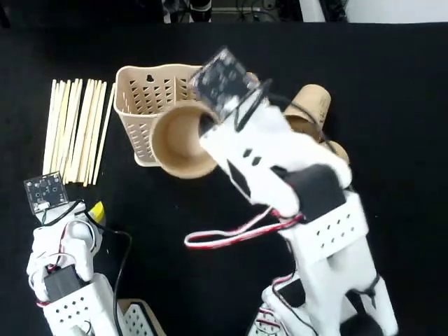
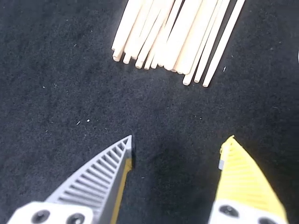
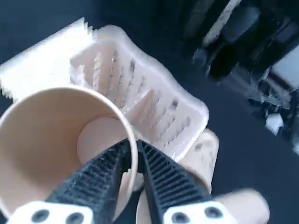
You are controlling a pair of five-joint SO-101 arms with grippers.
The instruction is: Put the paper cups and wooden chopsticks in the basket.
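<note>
My right gripper (image 3: 134, 148) is shut on the rim of a brown paper cup (image 3: 60, 140), one finger inside and one outside. In the high view that cup (image 1: 183, 138) hangs tilted at the front right of the beige slotted basket (image 1: 143, 94), mouth facing up toward the camera. More paper cups (image 1: 311, 105) lie on the black table right of the basket, partly hidden by the right arm. Several wooden chopsticks (image 1: 75, 129) lie in a bundle left of the basket. My left gripper (image 2: 177, 144) is open just above the table, short of the chopstick ends (image 2: 173, 37).
The basket (image 3: 154, 100) stands at the back centre of the black table. Cables (image 1: 231, 234) trail from the right arm across the middle. The left arm's base (image 1: 66, 280) sits at the front left corner.
</note>
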